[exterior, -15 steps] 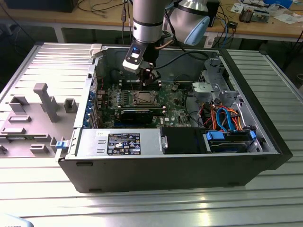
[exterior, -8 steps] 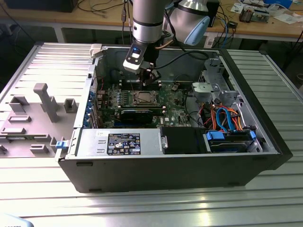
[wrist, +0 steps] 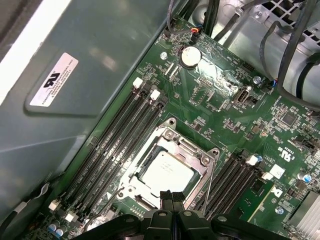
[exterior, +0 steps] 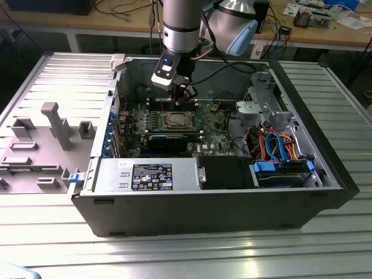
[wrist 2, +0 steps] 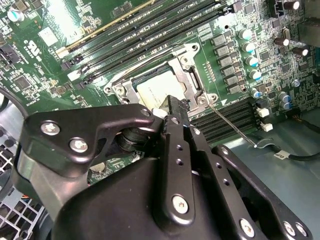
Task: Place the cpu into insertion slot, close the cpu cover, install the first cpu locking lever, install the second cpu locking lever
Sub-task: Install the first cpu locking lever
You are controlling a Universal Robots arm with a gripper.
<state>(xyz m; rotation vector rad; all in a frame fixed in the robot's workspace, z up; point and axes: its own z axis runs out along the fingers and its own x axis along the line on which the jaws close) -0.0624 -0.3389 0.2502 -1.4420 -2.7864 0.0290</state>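
Hand: the hand (wrist: 169, 194) has its two black fingertips pressed together with nothing between them, poised just above the socket's edge in both wrist views.
Cpu: the cpu (wrist: 165, 172) lies flat in the insertion slot (wrist: 150, 156), silvery top up.
Cover: the cpu cover (wrist: 192, 146) appears down, framing the chip through its cut-out.
Lever: a thin wire locking lever (wrist 2: 227, 122) angles away from the socket's side; I cannot tell whether it is latched.
Place: in the exterior view the socket sits mid-motherboard (exterior: 212, 125), the hand at its 12 o'clock and a black heatsink block (exterior: 168, 141) at its 6 o'clock.
Handling: the chip is probably light, rigid and fragile underneath, best held by opposite edges. The cover looks like thin, springy sheet. The lever looks like stiff, slick spring wire, best pushed near its free end.
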